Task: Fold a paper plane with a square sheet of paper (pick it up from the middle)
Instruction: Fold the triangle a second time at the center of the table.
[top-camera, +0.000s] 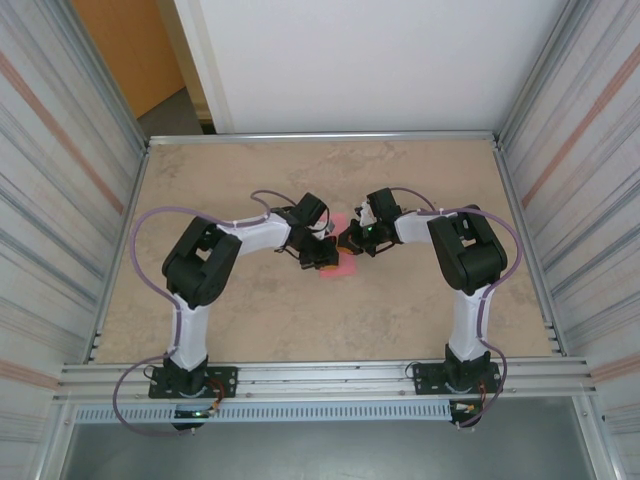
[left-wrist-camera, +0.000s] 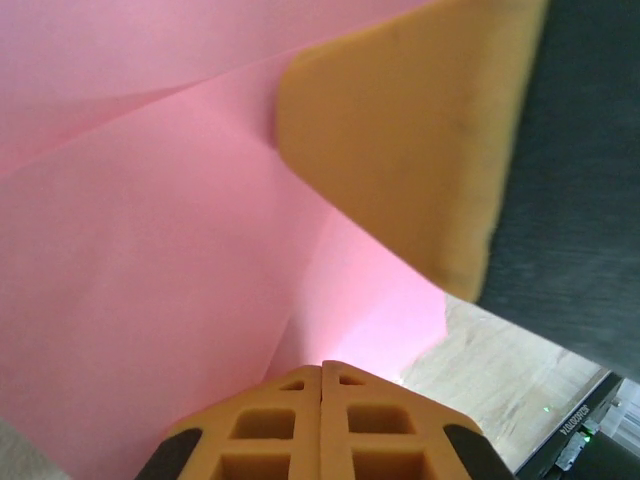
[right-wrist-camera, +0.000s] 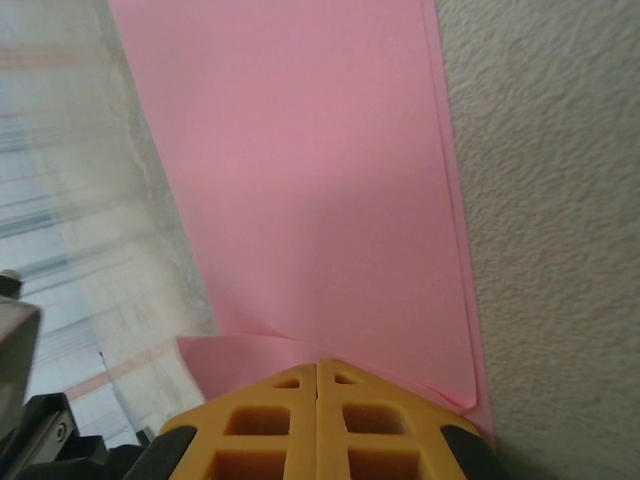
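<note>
The square sheet of paper (top-camera: 341, 267) is pink and partly folded, lying on the table between both grippers. In the left wrist view the sheet of paper (left-wrist-camera: 150, 250) shows a crease and a raised flap. My left gripper (left-wrist-camera: 322, 368) is shut, its tips against the sheet with nothing visible between them. The right gripper's orange finger (left-wrist-camera: 420, 150) rests on the sheet just ahead. In the right wrist view the paper (right-wrist-camera: 320, 180) lies in two layers, and my right gripper (right-wrist-camera: 318, 365) is shut with its tips on a small turned-up fold. From above, the left gripper (top-camera: 322, 258) and right gripper (top-camera: 352, 240) nearly touch.
The beige table (top-camera: 400, 310) is boxed in by striped curtains left (top-camera: 60, 200) and right (top-camera: 580, 180). An aluminium rail (top-camera: 320, 378) carrying both arm bases runs along the near edge. Bare tabletop lies all round the paper.
</note>
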